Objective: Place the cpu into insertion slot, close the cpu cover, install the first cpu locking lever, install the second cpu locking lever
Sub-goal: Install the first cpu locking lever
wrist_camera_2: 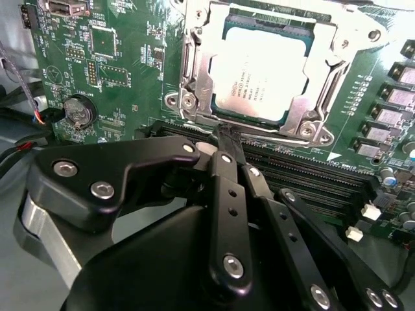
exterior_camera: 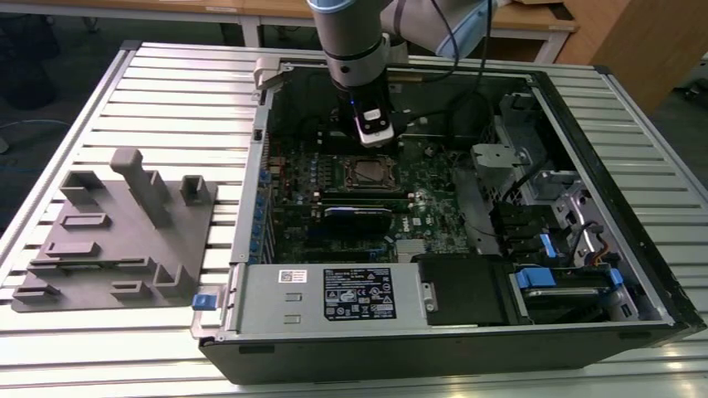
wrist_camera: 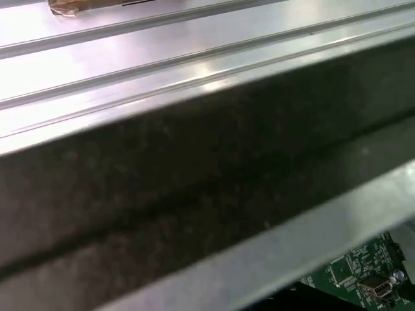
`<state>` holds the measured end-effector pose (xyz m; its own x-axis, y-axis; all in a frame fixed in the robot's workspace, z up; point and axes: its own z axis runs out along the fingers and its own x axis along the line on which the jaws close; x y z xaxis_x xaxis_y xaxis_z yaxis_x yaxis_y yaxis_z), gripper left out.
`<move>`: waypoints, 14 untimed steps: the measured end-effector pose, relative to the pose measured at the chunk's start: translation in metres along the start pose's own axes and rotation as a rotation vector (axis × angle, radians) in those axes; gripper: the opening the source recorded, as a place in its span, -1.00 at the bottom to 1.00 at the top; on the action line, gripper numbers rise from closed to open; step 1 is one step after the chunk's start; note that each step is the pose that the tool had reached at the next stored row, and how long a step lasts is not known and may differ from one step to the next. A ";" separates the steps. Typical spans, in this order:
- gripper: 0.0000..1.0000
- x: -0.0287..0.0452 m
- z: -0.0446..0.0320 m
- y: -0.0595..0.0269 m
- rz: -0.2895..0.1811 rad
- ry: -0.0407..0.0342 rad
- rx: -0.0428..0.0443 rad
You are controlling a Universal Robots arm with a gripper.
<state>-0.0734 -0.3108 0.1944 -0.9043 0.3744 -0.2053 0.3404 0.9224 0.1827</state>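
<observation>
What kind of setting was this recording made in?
Probably a robotics lab or workshop bench: an open computer case lies on a slatted aluminium table, a grey fixture block sits beside it, and wooden desks stand behind.

The cpu (wrist_camera_2: pixel 262 74) sits under the closed cpu cover (wrist_camera_2: pixel 198 68)

Slatted metal table (exterior_camera: pixel 144 75) — two loads
An open computer case (exterior_camera: pixel 443 352) lies flat across the middle and the exterior view's right; a grey tray (exterior_camera: pixel 122 240) with upright blocks sits just beside it — on that view's left.
</observation>
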 end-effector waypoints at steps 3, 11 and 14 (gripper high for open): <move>-0.79 -0.0003 0.0001 -0.0009 -0.002 0.0002 -0.0003; -0.79 -0.0004 0.0010 -0.0026 -0.008 0.0000 -0.0002; -0.79 -0.0003 0.0017 -0.0029 -0.009 -0.0005 -0.0007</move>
<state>-0.0737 -0.3134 0.1923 -0.9071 0.3662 -0.2074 0.3321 0.9256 0.1815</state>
